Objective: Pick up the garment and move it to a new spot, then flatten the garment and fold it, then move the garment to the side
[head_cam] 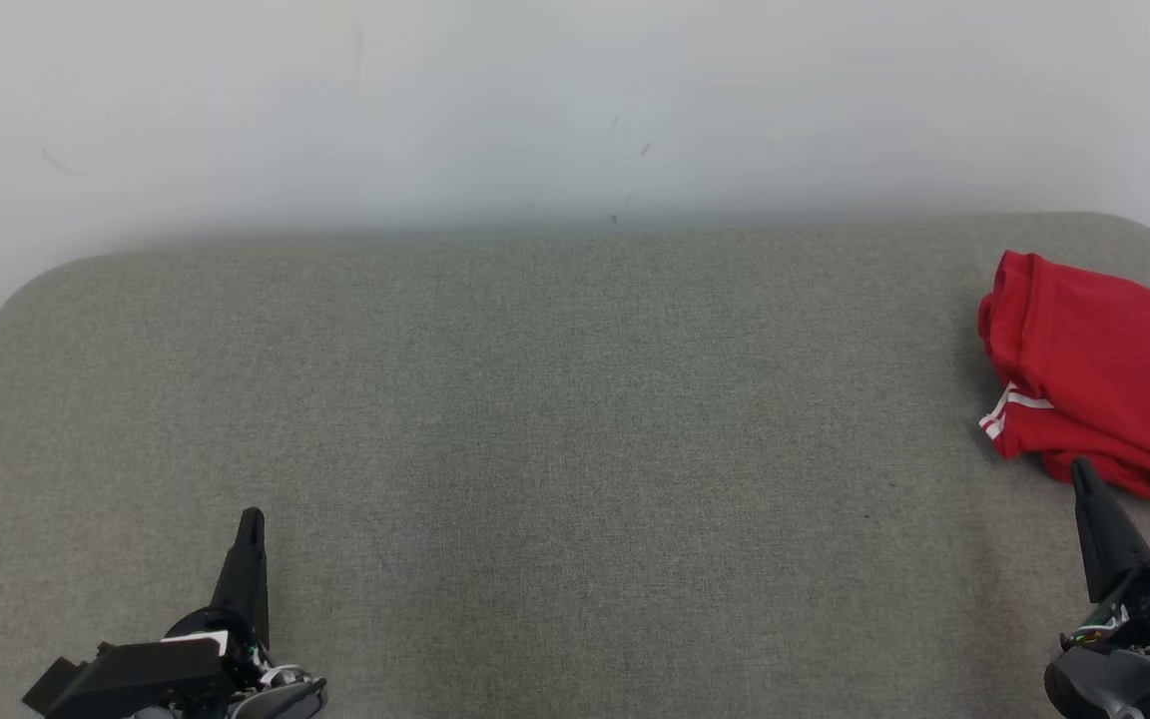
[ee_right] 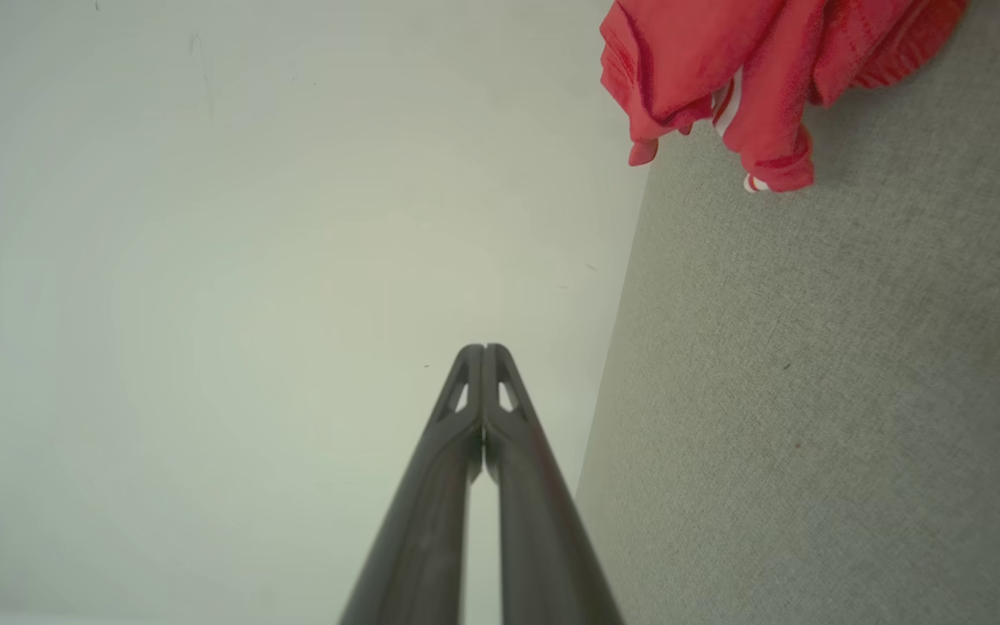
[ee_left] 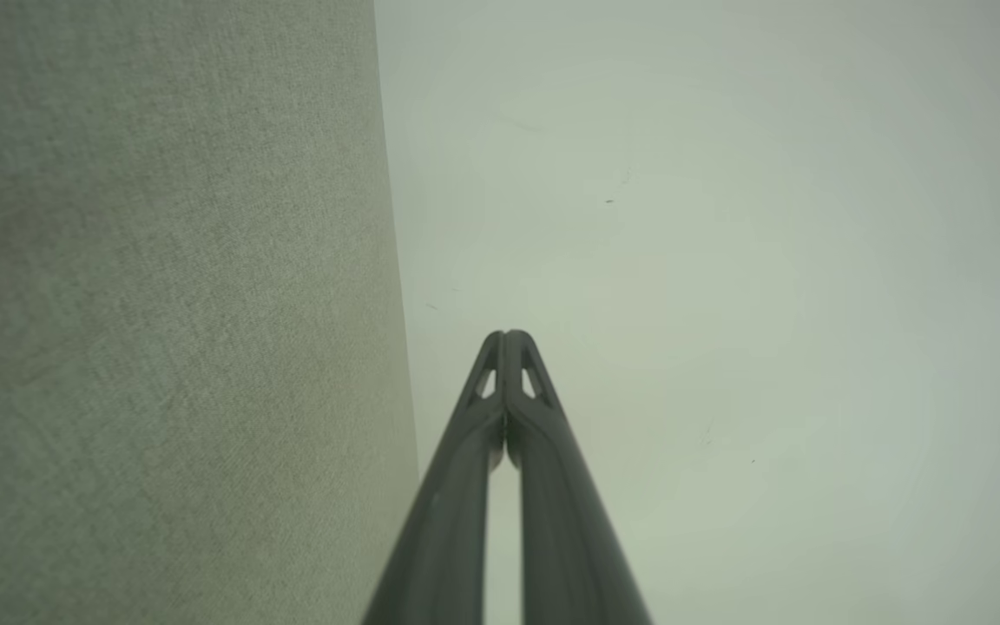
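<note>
We see the bunched red fabric garment with white trim (head_cam: pixel 1094 379) at the grey fabric-covered worktop (head_cam: pixel 575 449)'s far right, near our right tool (head_cam: pixel 1081 469), fingers pressed together, empty. Our left tool (head_cam: pixel 252 519), likewise closed on nothing, sits well apart. A plain pale wall (head_cam: pixel 575 100) stands behind.

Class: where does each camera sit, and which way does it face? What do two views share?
Head view: on the head, facing forward and down at the grey surface; left gripper and right gripper, both shut.
Left wrist view: on that wrist, along its shut fingers toward the wall.
Right wrist view: likewise; shares the red garment with the head view.
</note>
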You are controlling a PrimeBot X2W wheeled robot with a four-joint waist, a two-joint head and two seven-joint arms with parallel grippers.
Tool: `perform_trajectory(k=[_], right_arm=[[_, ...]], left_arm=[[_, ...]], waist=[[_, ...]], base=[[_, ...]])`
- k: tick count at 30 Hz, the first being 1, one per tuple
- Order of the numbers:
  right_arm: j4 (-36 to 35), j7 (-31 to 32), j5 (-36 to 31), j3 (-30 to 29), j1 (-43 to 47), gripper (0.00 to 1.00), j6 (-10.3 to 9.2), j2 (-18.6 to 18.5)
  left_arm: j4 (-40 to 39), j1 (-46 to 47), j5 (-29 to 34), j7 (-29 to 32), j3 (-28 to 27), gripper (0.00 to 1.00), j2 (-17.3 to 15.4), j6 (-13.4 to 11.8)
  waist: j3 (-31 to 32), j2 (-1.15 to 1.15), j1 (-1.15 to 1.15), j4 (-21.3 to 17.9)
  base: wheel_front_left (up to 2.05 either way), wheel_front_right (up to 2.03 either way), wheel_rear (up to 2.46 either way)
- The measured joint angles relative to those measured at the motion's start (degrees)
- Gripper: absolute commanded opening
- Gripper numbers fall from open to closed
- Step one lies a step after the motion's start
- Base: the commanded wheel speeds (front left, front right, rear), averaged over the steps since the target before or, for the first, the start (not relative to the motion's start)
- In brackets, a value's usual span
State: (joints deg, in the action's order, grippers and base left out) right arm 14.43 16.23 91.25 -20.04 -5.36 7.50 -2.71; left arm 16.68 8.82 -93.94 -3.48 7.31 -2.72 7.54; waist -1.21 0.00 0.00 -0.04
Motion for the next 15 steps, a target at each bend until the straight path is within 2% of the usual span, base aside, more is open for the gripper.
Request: perform_trajectory(k=[15], right_arm=[[0.0, 0.0, 0.0, 0.0, 0.0, 0.00, 0.00, 0.0]], left_arm=[[0.0, 0.0, 0.0, 0.0, 0.0, 0.00, 0.0, 0.0]], waist=[[0.0, 0.00, 0.00, 0.0]], base=[[0.00, 0.00, 0.00]])
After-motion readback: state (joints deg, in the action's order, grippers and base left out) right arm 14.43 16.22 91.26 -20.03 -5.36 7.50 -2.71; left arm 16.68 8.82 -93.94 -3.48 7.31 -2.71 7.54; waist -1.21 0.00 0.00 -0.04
